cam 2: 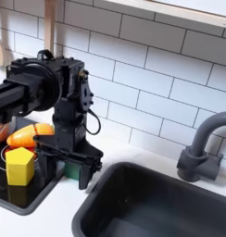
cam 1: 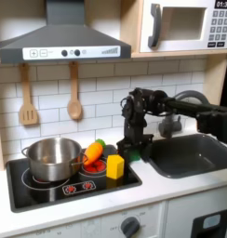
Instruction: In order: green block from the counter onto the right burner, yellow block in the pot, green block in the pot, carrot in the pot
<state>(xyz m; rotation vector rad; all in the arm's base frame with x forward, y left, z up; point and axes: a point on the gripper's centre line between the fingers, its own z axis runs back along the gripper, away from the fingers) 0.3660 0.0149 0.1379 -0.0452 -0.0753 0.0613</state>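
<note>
Pot (cam 1: 52,158): stands on the burner at the first exterior view's left of the black stovetop; none of the task's pieces shows inside it, though its floor is not in sight.
Carrot (cam 1: 93,152): lies on the stovetop just beside the pot, leafy tip toward the wall; not yet in the pot.
Yellow block (cam 1: 114,166): sits on the stovetop beside the right-hand burner, near the carrot; not yet in the pot.
Green block (cam 2: 76,169): on the white counter (cam 2: 133,153), between the stovetop edge and the sink (cam 2: 161,199), down between the gripper's fingers.
Gripper (cam 2: 78,165): lowered over the green block, fingers straddling it; whether they press on it I cannot tell.
Progress: judging by how things lie, the first step is only at the grasp; the move to the burner and all three drops into the pot are left.
</note>
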